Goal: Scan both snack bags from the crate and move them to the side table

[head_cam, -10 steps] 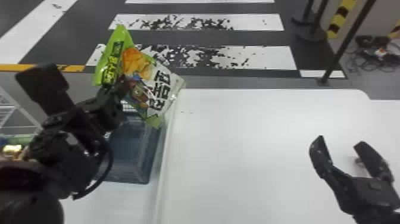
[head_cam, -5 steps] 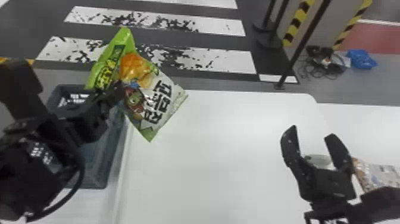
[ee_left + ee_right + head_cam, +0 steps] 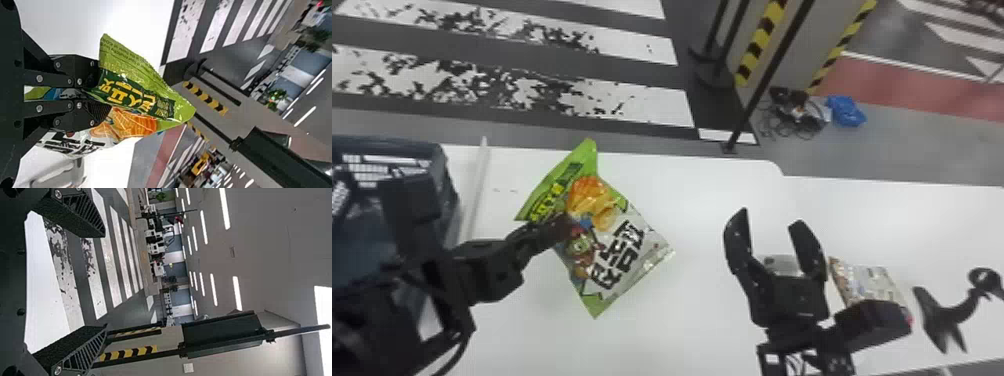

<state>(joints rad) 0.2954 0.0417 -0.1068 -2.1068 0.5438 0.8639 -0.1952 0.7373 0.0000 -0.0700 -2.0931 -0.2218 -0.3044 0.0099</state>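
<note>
At the far left of the head view, dark blue crate [image 3: 448, 195], partly behind my left arm. Next, pale raised strip [image 3: 475, 190], then white table [image 3: 692, 310]. My left gripper [image 3: 563, 227] is over the table, pinching the green snack bag [image 3: 627, 250]; bag tilted, printed chips and white panel facing up. Left wrist view: both fingers of the left gripper [image 3: 101, 96] pressed on the bag, green end sticking out past the tips. Can't tell if the bag touches the table. Right of it, apart, my right gripper [image 3: 770, 217], fingers spread, nothing between them in the right wrist view. Just behind it, a pale rounded object [image 3: 782, 262], mostly covered. Then second snack bag [image 3: 874, 280], brownish and white, flat on the table beside that gripper. Far right, black object with a loop [image 3: 944, 320], possibly a stand; it's too blurry to be sure.
</note>
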